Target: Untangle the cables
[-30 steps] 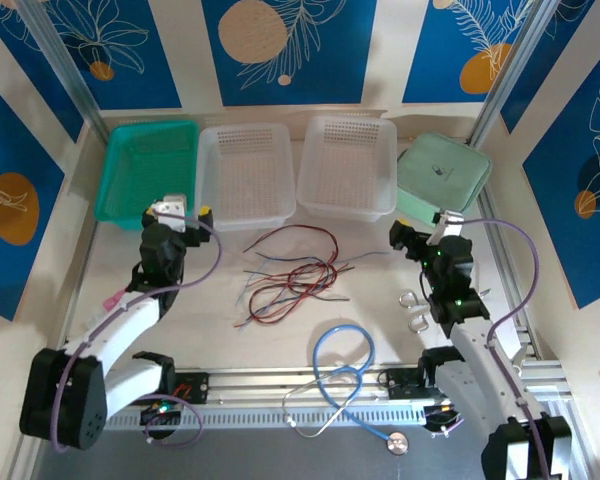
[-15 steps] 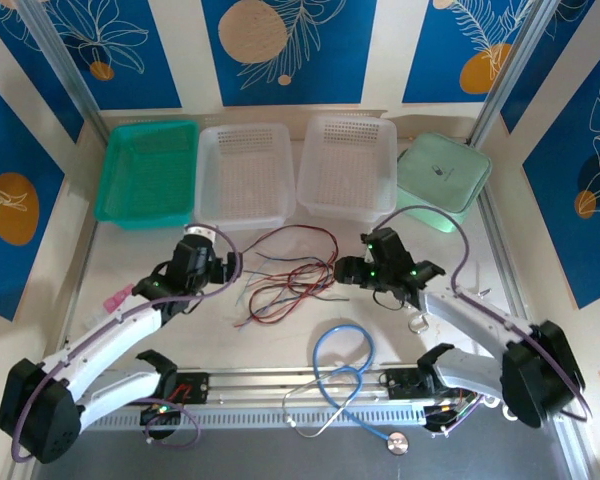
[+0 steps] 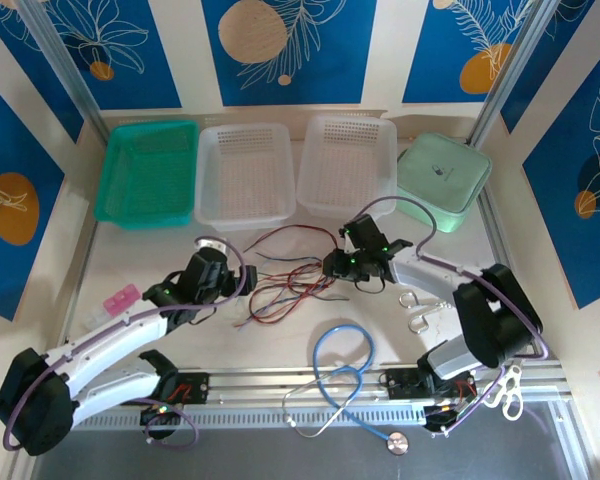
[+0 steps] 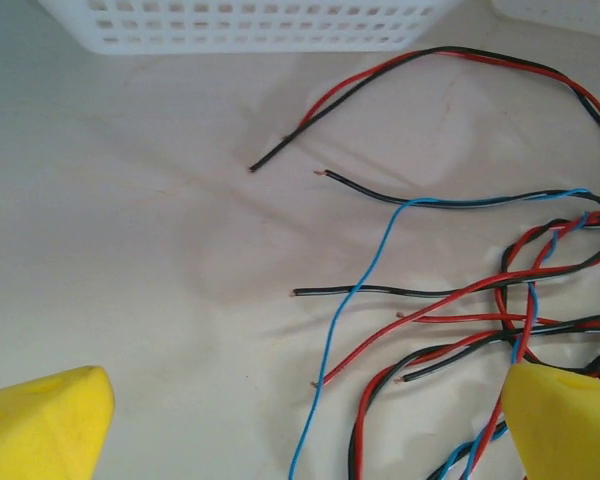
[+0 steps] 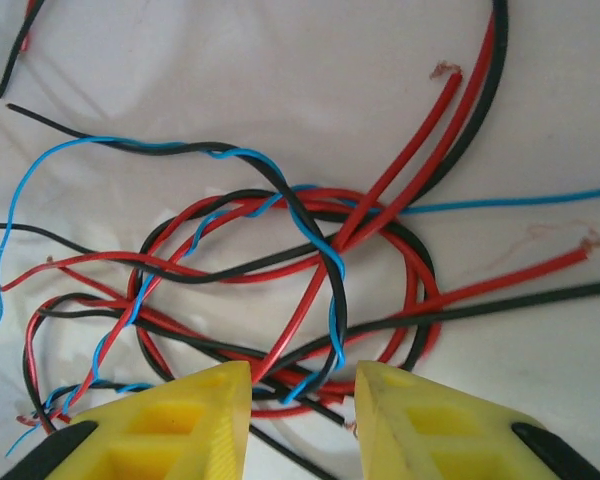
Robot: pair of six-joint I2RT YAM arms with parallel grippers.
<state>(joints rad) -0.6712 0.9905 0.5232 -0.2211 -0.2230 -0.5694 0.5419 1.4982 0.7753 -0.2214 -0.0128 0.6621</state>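
- From above, the cables (image 3: 290, 275) lay tangled on the worktop (image 3: 140, 260), just in front of the white basket (image 3: 242, 175). My left gripper (image 3: 242, 278) sat at their left end and my right gripper (image 3: 332, 265) at their right.
- On my left wrist camera, my left gripper (image 4: 310, 400) was spread wide and held nothing. Red, black and blue strands lay loose on the worktop in front of the white basket.
- On my right wrist camera, my right gripper (image 5: 302, 385) was narrowed over the knot, with strands running between its fingers. I could not tell whether it pinched them.
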